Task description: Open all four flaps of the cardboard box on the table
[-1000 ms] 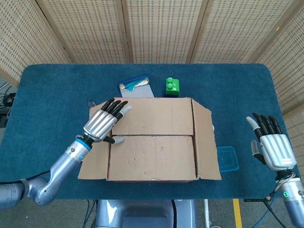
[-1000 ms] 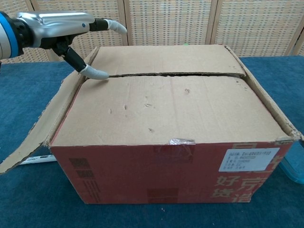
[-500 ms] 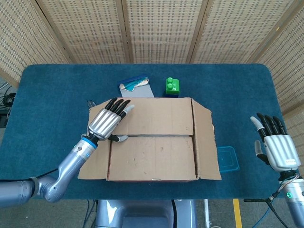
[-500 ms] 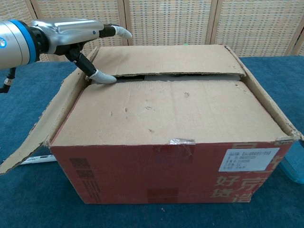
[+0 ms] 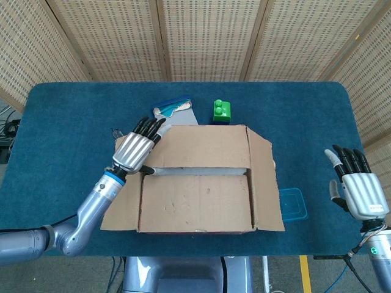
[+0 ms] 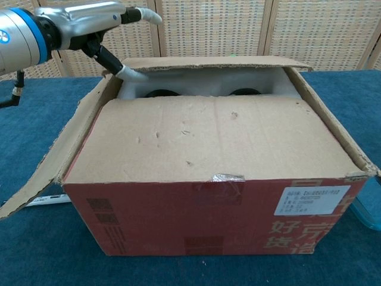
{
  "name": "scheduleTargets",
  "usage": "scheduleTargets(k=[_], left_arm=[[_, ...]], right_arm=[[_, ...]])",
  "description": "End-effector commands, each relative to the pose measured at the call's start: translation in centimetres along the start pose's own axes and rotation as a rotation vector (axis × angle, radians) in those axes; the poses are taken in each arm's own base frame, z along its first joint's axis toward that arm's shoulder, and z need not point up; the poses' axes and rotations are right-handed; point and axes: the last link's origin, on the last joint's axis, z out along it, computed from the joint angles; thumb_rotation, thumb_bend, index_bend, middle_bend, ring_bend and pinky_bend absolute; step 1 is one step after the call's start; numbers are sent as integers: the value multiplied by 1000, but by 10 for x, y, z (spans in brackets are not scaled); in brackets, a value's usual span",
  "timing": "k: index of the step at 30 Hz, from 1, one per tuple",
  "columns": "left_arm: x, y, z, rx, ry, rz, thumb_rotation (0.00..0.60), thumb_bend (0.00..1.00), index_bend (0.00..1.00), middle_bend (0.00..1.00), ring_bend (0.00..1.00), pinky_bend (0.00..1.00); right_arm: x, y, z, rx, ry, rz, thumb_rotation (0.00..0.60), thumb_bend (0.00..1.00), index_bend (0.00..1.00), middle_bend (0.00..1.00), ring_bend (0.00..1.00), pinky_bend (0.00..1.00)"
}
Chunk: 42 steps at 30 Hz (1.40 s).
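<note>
Lifting the far flap is the step in hand. The box stands near the middle of the table, somewhat toward the near edge. The left hand sits at the box's far-left corner, thumb hooked under the flap's free edge and fingers spread clear above it, so the flap is propped on the thumb alone. The chest view shows the flap raised clear of the near flap, with a gap between the two; white packing with dark round recesses is visible through the gap.

Flap status, judged from both views:
- left flap: folded outward, hanging down the side
- right flap: splayed outward, not fully down
- far flap: partly raised, held by the left hand
- near flap: flat, not yet lifted

The right hand is well apart from the box, near the right edge of the table, holding nothing, fingers extended and apart.

Next move: swing the far flap up and over toward the far edge of the table until it passes vertical and stays open. The thumb must remain under the edge until then; a slip would probably let the flap drop back. A green block and a blue-and-white packet lie just beyond the box's far side, so the opened flap may come down on them. The near flap then needs lifting toward the near edge; a blue container lies beside the right flap
</note>
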Motion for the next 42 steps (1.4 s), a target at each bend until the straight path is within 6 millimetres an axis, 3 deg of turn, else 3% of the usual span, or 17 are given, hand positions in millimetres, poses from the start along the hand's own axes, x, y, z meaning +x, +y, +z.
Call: scheduleTargets(k=[1, 9, 17, 31, 42], left_arm=[[18, -10, 1, 21, 73, -14, 398, 233, 13, 0, 0, 0], [42, -27, 10, 54, 163, -40, 398, 239, 13, 0, 0, 0], [55, -43, 36, 109, 234, -18, 399, 239, 13, 0, 0, 0], [61, -58, 78, 189, 317, 160, 399, 235, 13, 0, 0, 0], [51, -74, 85, 241, 292, 239, 398, 229, 13, 0, 0, 0]], right_arm=[[0, -1, 1, 3, -1, 2, 600, 672, 71, 39, 0, 0], [-1, 0, 1, 2, -2, 2, 600, 672, 70, 39, 0, 0], [0, 0, 0, -3, 0, 2, 600, 672, 70, 39, 0, 0], [4, 3, -4, -17, 4, 1, 600, 672, 70, 39, 0, 0], [5, 6, -7, -24, -1, 15, 600, 672, 71, 39, 0, 0]])
